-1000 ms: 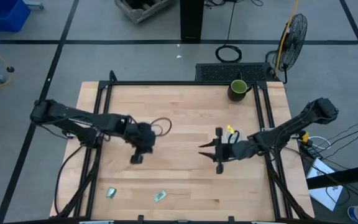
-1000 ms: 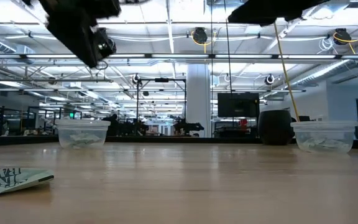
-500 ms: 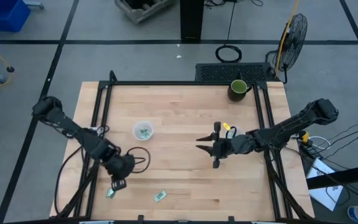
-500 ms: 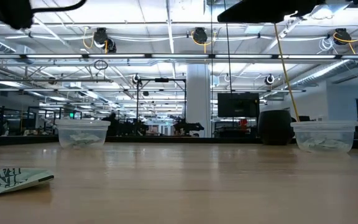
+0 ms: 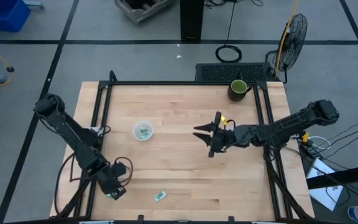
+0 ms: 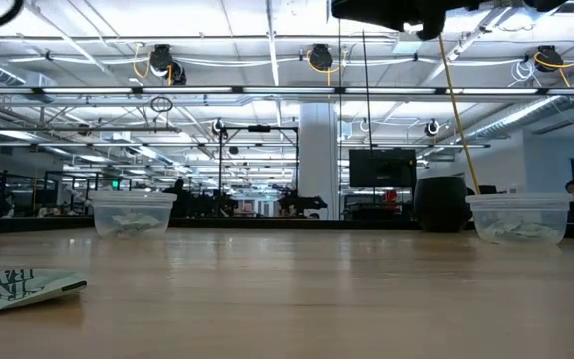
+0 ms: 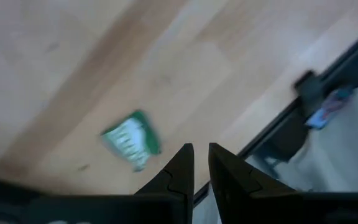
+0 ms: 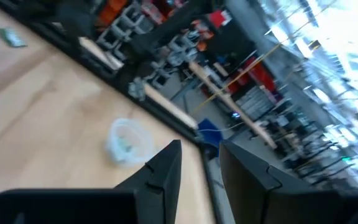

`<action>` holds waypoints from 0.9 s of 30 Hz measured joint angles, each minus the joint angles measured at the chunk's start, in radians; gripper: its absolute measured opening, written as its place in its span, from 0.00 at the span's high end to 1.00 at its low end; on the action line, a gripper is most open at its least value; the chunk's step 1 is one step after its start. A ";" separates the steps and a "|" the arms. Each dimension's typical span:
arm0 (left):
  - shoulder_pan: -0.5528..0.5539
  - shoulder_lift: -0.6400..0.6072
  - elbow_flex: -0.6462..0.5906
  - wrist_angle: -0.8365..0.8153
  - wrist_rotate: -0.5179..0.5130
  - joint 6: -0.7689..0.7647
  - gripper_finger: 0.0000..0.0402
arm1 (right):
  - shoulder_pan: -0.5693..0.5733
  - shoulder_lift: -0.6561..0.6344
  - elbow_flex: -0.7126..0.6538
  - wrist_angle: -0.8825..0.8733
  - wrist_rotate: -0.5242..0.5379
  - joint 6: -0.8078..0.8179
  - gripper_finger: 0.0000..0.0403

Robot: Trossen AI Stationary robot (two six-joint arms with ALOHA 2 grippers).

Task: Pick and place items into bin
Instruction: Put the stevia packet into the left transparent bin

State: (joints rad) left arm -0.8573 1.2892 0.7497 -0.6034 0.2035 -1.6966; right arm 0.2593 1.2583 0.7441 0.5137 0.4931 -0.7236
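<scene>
Two green-and-white packets lie flat near the table's near edge. One packet [image 7: 131, 138] lies just ahead of my left gripper [image 7: 200, 155], which hovers over the near left corner [image 5: 114, 190] and hides it from above. Its fingers stand a narrow gap apart. The other packet [image 5: 160, 196] [image 6: 18, 286] lies to its right. A clear round bin [image 5: 143, 130] [image 6: 133, 212] [image 8: 126, 142] with packets inside stands left of centre. My right gripper [image 5: 207, 134] [image 8: 201, 155] hangs open above the table's middle, right of that bin.
A dark green mug [image 5: 238, 89] stands at the far right corner. A second clear tub [image 6: 519, 217] shows in the low view on the right. Black frame rails [image 5: 98, 124] run along the table's left and right sides. Bare wood lies between the grippers.
My left gripper has swung from above the clear bin toward the near left corner and now hovers over the packet there; the bin shows again. My right gripper has drifted a little toward the far edge and the left.
</scene>
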 joint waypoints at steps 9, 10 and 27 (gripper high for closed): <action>-0.135 0.000 -0.101 0.081 -0.048 -0.207 0.87 | -0.089 0.000 0.000 0.044 -0.001 -0.024 0.74; -0.141 0.000 -0.108 0.085 -0.048 -0.216 0.87 | -0.098 0.000 0.000 0.044 -0.004 -0.026 0.74; -0.146 0.083 -0.114 0.112 -0.011 -0.167 0.72 | -0.167 0.000 0.000 0.089 -0.367 -0.024 0.74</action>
State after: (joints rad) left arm -1.0032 1.3725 0.6357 -0.4915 0.1923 -1.8640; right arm 0.0921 1.2579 0.7437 0.6024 0.1256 -0.7472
